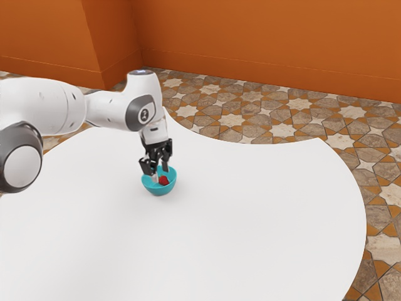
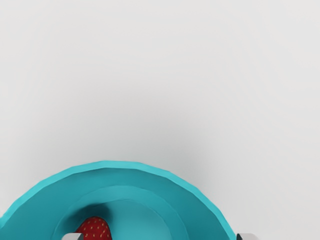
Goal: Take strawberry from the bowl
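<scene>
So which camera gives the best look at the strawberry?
The wrist view: the strawberry appears larger there, its seeds visible, though the lower edge cuts it off. The exterior view shows it as a small red shape inside the bowl.

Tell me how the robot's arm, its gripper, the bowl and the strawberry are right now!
Arm: stretched out over the table, its hand end pointing down.
Gripper: open, fingers apart, down at the bowl.
Bowl: upright on the table, strawberry inside.
Strawberry: whole as far as I can see, not gripped.
</scene>
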